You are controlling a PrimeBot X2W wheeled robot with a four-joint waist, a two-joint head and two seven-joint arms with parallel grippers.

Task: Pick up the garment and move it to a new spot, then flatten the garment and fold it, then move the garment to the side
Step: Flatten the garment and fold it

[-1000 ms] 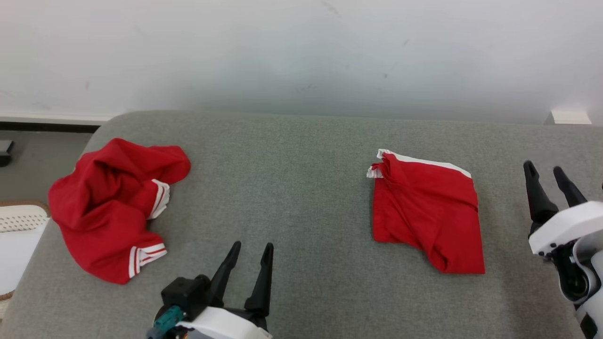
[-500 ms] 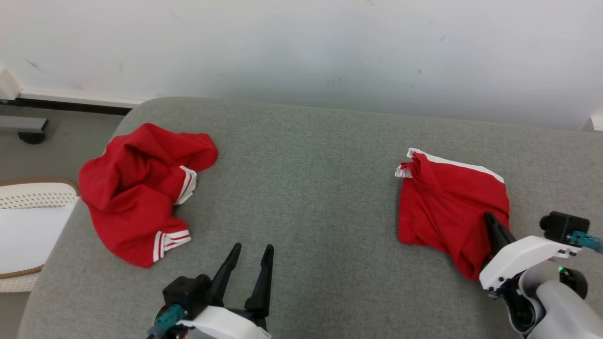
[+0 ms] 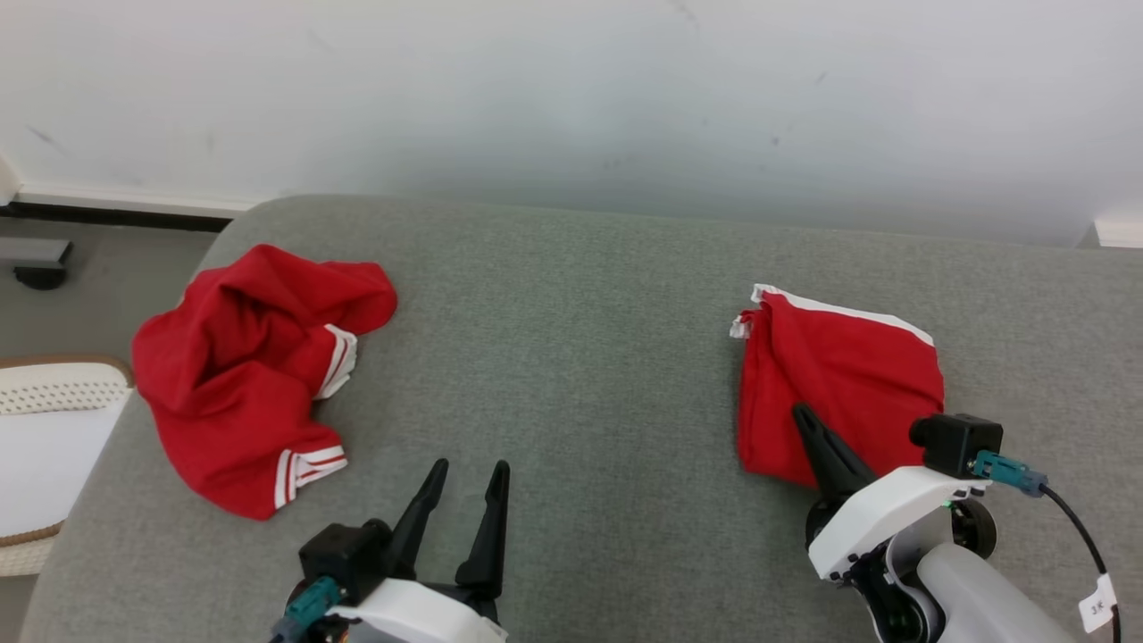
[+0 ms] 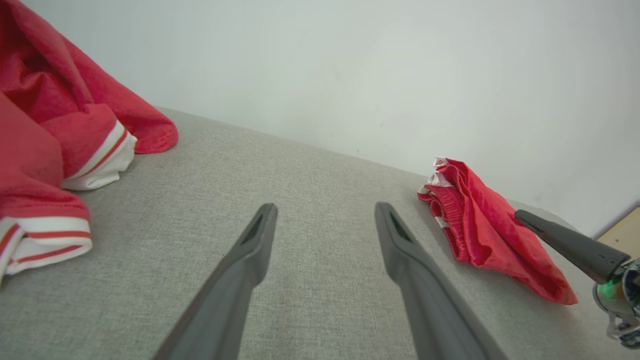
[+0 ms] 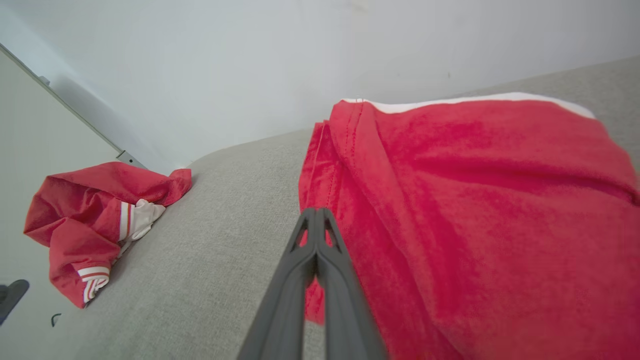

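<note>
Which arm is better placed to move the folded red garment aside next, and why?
Right. The right gripper is shut above the folded garment; the left gripper hangs open over the grey cushion, apart from it.

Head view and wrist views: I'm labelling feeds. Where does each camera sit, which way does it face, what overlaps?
Head view: on the head, facing forward and down at the grey fabric cushion; both arms' jaws at bottom.
Left wrist view: on that wrist, along its open jaws across the cushion toward the white wall.
Right wrist view: on that wrist, along its shut jaws onto the folded red garment with white edge.
Shared: all show both that and the crumpled red garment with striped cuffs.
</note>
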